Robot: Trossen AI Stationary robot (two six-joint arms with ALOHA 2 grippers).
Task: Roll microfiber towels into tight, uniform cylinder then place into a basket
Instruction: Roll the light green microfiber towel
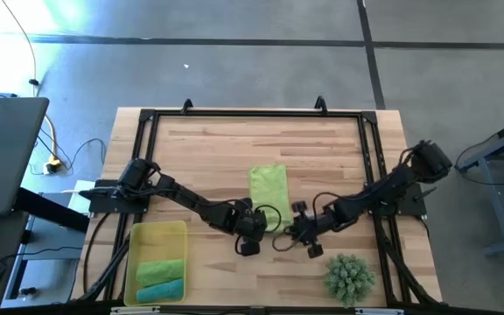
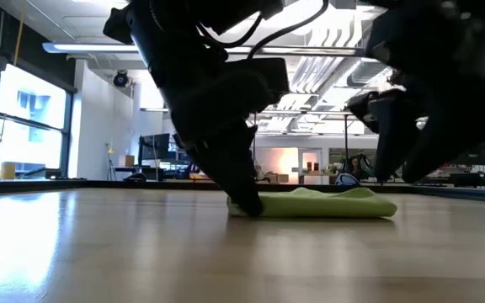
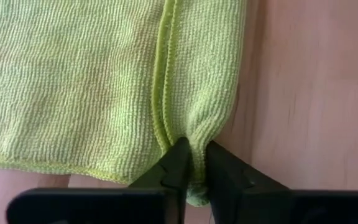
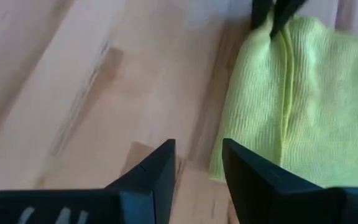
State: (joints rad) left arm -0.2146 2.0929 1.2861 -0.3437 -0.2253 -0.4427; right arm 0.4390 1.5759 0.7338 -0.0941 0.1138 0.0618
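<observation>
- at the bottom edge of the overhead frame we see the spiky green plant (image 1: 350, 276) at lower right and the yellow basket (image 1: 155, 233) at lower left, well apart from each other.
- inside the basket lie two rolled towels side by side: a lime green roll (image 1: 160, 270) and, nearer the frame's bottom, a teal roll (image 1: 161, 290).
- just above these, at lower centre, the left gripper (image 1: 252, 226) and the right gripper (image 1: 297, 231) face each other over the wooden table (image 1: 199, 157), close together.
- in the left wrist view we see the left gripper (image 3: 192, 163) clenched on a bunched corner of the flat lime green towel (image 3: 92, 81), its fingers (image 3: 176, 163) pinching the fold where a hemmed edge runs up the cloth.
- the low view shows that same gripper's dark tip (image 2: 244, 200) pressed to the table at the cloth's (image 2: 322, 203) left end, the cloth lying low and slightly humped.
- the right gripper (image 4: 199, 163) hangs released, fingers apart, over bare wood just beside the towel's (image 4: 291, 99) edge, not touching it.
- farther up the overhead frame the flat towel (image 1: 269, 185) stretches away from the grippers toward the table's middle.
- beyond it, both arms reach back to their bases at the table's left and right sides.
</observation>
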